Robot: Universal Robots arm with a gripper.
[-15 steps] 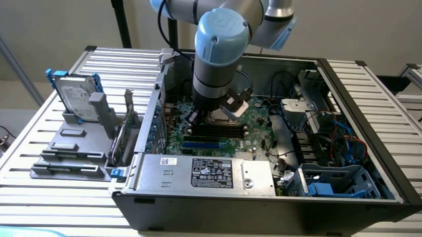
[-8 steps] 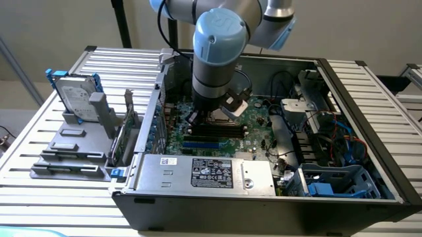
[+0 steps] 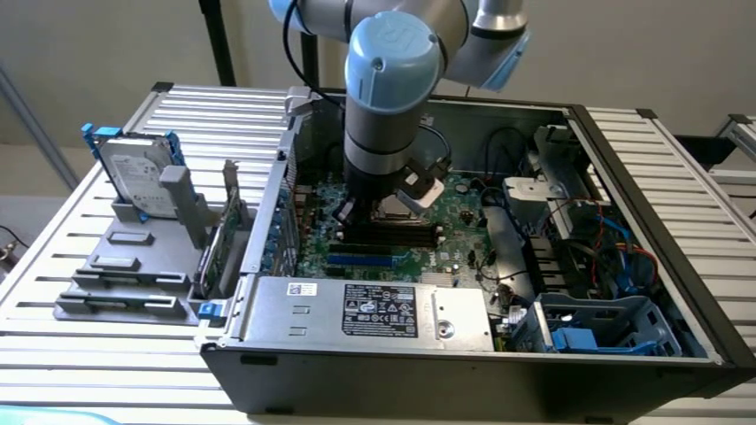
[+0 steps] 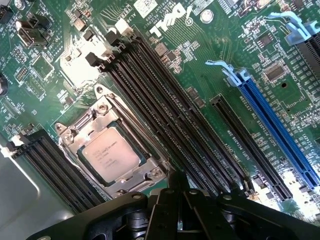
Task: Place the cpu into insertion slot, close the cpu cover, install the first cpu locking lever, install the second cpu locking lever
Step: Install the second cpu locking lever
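- The cpu sits in the insertion slot, cpu cover closed over it.
- The gripper (jaws shut, holding nothing) hovers just beside the cpu.

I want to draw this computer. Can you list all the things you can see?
computer case: one, black, open on the slatted table
circuit board: one, green, inside the case
cpu: one, silvery, in its socket under the grey metal cover
long slots: several, black, beside the cpu
blue slot: one, farther along the board
power box: one, grey, labelled
hard drive: one, grey, standing in a holder
robot arm: one, grey and blue, over the board
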